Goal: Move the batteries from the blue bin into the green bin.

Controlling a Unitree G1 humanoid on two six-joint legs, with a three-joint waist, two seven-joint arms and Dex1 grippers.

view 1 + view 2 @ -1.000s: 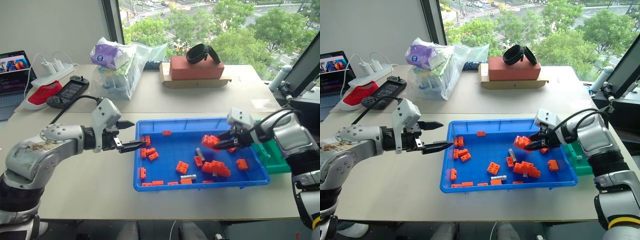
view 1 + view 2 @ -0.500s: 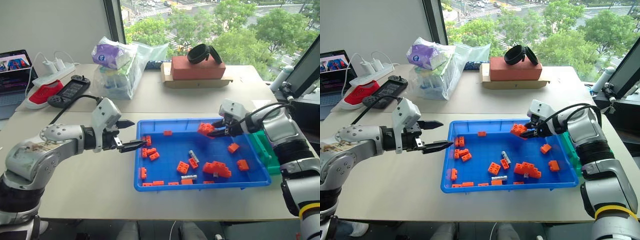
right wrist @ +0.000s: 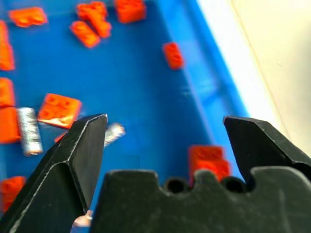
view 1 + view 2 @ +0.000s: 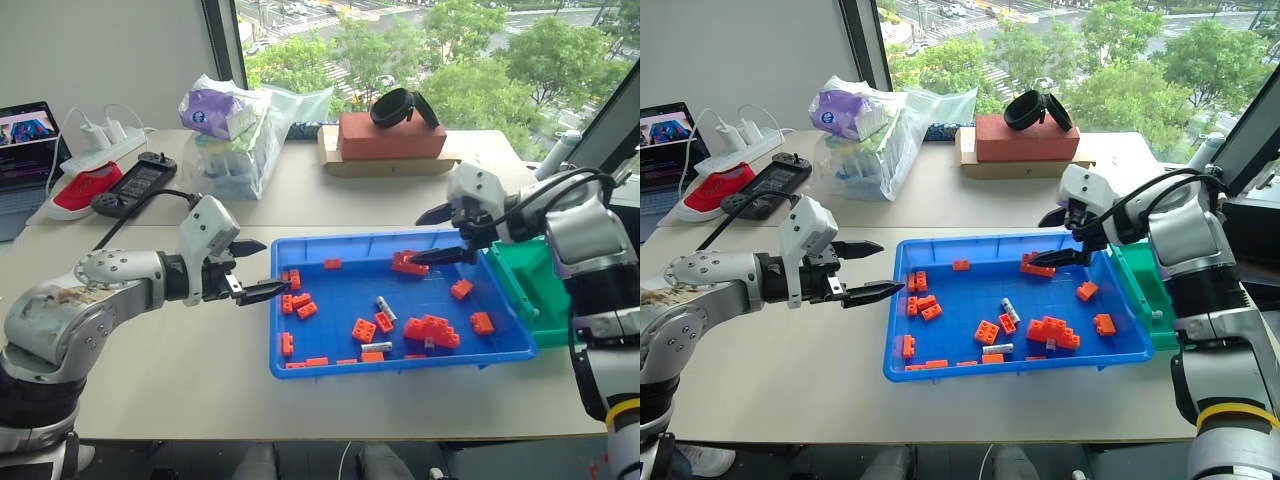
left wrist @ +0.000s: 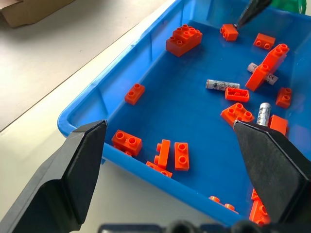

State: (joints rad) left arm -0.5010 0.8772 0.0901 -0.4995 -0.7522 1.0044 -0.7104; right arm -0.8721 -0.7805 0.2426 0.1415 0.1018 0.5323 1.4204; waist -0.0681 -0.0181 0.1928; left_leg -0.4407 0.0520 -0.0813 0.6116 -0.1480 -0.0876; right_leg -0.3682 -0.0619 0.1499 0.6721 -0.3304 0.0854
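Observation:
The blue bin (image 4: 276,330) sits mid-table, scattered with orange bricks (image 4: 432,331). Three batteries lie among them, one (image 4: 384,305) near the middle, one (image 4: 376,346) by the front wall and one partly under some bricks; all also show in the left wrist view (image 5: 222,84) (image 5: 264,112). The green bin (image 4: 527,285) stands against the blue bin's right end. My right gripper (image 4: 418,240) is open and empty above the bin's far right part, over an orange brick cluster (image 4: 408,264). At the bin's left rim, my left gripper (image 4: 275,266) hovers open, holding nothing.
At the back of the table are a cardboard tray with a red box (image 4: 390,140) and a black strap, a plastic bag of goods (image 4: 235,135), a game controller (image 4: 135,185), a power strip and a laptop. A monitor (image 4: 615,135) stands at the right.
My right gripper carried an orange brick cluster toward the bin's far side, then opened; the cluster now lies in the bin. The left arm stayed put.

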